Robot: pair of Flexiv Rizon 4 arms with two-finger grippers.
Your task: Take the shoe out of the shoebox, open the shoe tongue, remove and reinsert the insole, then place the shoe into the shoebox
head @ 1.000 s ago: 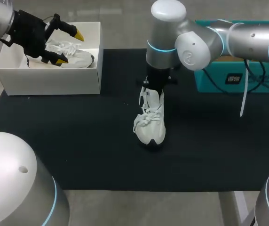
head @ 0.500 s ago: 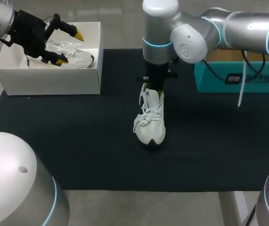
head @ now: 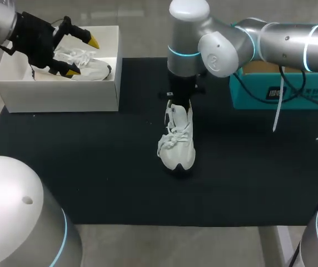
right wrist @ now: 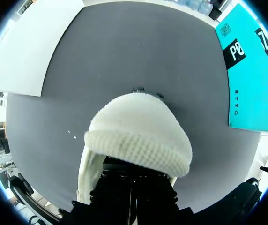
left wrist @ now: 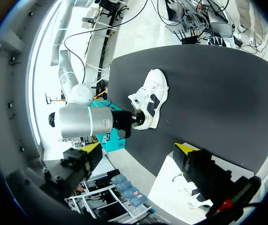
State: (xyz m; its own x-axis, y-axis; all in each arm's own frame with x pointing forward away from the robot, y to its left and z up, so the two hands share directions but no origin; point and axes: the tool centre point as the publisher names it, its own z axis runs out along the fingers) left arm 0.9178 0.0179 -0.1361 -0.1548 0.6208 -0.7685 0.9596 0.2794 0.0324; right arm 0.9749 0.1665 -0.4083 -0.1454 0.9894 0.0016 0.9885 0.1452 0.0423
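A white shoe [head: 177,146] lies on the black mat [head: 92,167], toe toward the front. My right gripper [head: 179,104] comes straight down onto its heel end. In the right wrist view the knitted heel collar [right wrist: 138,136] fills the middle, and the right gripper [right wrist: 134,183] is shut with its tips hidden inside the shoe [right wrist: 89,164]. What they pinch is hidden. The white shoebox [head: 59,92] stands at the back left with a second white shoe [head: 84,64] inside. My left gripper [head: 83,55] hangs open over that box, holding nothing. It also shows open in its own view [left wrist: 138,148].
A teal carton [head: 281,89] sits at the back right edge of the mat, close behind my right arm. It shows beside the shoe in the right wrist view [right wrist: 251,70]. A white strap [head: 277,111] dangles from the right arm.
My right arm's upper links swung left and turned over the shoe's heel, while its gripper stayed there. The shoe and the left arm have not moved.
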